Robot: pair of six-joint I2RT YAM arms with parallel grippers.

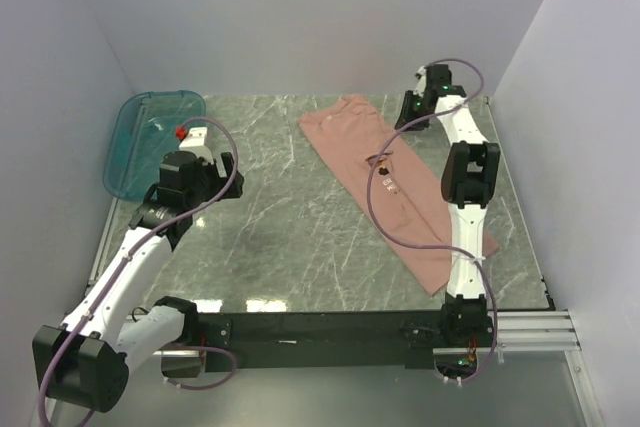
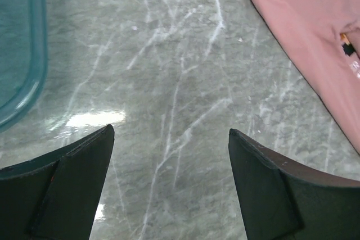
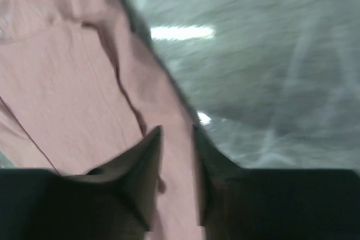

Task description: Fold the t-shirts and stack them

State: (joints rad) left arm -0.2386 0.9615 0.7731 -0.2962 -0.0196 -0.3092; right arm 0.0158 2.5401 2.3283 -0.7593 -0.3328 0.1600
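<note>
The salmon-pink t-shirt (image 1: 350, 137) lies on the marble table as a long folded strip, running from the far middle to the near right. Its small print shows near the middle of the strip. My right gripper (image 1: 408, 112) is low over the strip's far end. In the right wrist view its jaws (image 3: 177, 127) stand a narrow gap apart over the t-shirt's (image 3: 67, 71) edge, with fabric showing flat between them; the view is blurred. My left gripper (image 1: 222, 162) hovers over bare table left of the shirt, wide open (image 2: 170, 130) and holding nothing. The t-shirt (image 2: 304, 21) is at the upper right of the left wrist view.
A teal translucent bin (image 1: 150, 137) lies at the far left, just behind my left gripper, and its rim (image 2: 22, 37) shows in the left wrist view. White walls close in the table on three sides. A purple cable hangs from each arm.
</note>
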